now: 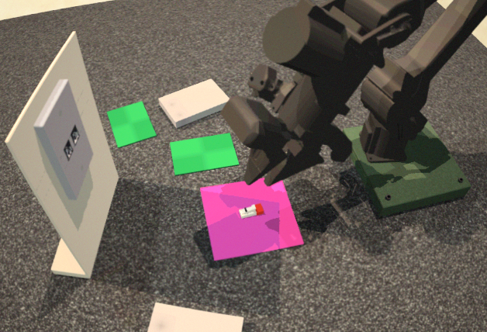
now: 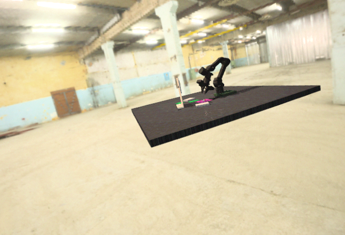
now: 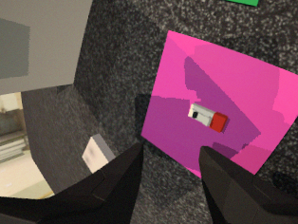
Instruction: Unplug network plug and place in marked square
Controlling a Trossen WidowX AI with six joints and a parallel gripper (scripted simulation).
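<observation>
Our gripper hangs partly parted, holding and touching nothing, above the far edge of the one magenta square, where the single plug lies flat just below the fingertips, near two green squares and two pale slabs.

Arm's folded over at the elbow, wrist pitched down and forward. The tool hangs in the air with its fingers partly spread, gripping nothing, tips pointing downward.
</observation>
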